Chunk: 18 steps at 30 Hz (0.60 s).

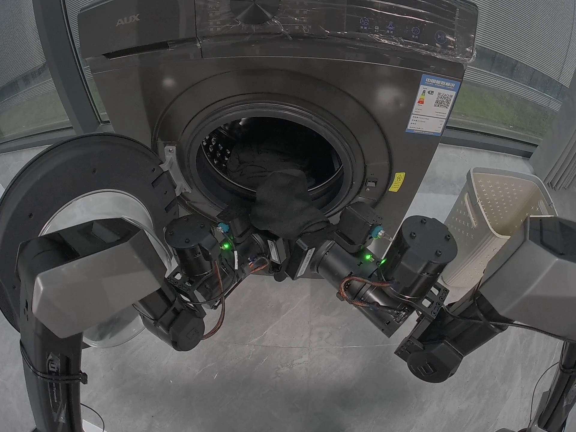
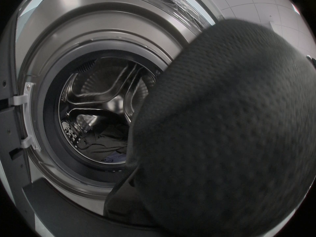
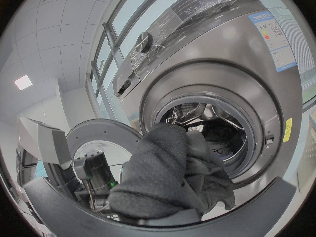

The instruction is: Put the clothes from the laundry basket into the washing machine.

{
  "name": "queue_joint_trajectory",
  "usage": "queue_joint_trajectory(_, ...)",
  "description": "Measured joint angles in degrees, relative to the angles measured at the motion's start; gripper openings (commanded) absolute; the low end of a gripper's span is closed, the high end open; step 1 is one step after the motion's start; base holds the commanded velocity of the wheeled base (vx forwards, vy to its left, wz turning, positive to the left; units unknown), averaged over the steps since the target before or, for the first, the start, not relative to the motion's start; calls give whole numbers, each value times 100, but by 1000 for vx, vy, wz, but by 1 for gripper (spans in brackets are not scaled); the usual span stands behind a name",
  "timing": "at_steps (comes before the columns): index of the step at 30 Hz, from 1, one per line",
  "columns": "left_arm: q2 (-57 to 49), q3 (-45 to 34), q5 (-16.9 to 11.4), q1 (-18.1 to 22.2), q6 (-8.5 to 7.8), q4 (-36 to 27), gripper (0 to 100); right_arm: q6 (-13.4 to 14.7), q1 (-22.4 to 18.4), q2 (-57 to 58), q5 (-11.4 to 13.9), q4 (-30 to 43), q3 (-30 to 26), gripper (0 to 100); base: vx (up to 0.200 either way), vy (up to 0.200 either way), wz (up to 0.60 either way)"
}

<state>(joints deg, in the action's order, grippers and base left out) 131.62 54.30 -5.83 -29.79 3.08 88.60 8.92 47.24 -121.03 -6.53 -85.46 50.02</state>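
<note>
Right now the dark garment (image 1: 287, 204) is held up between the two claws in front of the washing machine's (image 1: 144, 91) mouth (image 1: 351, 157). Its upper end leans past the rim and its bulk hangs outside, just below the mouth. Its long axis runs from outside the mouth in toward the drum (image 2: 98, 92), and I judge the coming move to be the right claw letting go while the left keeps hold. The left claw (image 1: 252, 222) and the right claw (image 1: 337, 226) flank the garment just below the mouth, both buried under the cloth. The right is clenched on it; I cannot tell whether the left is clenched or released. Both arms sit low, with forearms angled up at the mouth, about equally near it. More dark clothes (image 2: 102, 142) lie inside the mouth. The laundry basket (image 1: 480, 223) stands to the right of the mouth, well apart, and the open door (image 1: 78, 175) is to its left.
</note>
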Motion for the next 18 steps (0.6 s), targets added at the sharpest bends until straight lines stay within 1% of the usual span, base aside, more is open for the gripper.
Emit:
queue_joint_trajectory(4, -83, 20, 24, 78, 35, 11, 0, 29, -22, 17, 2, -5, -123, 0, 0, 0, 0)
queue_joint_trajectory(5, -108, 17, 24, 91, 37, 11, 0, 40, -33, 22, 2, -7, -146, 100, 0, 0, 0)
queue_joint_trajectory(12, -299, -66, 22, 127, 37, 20, 0, 54, -110, 72, 9, 4, -466, 100, 0, 0, 0)
queue_joint_trajectory(16, -441, -238, 6, 118, 28, 33, 0, 32, -143, 179, 16, 22, -1012, 100, 0, 0, 0)
queue_joint_trajectory(18, -538, -395, -2, 108, 11, 35, 0, 13, -157, 254, 18, 30, -1373, 100, 0, 0, 0)
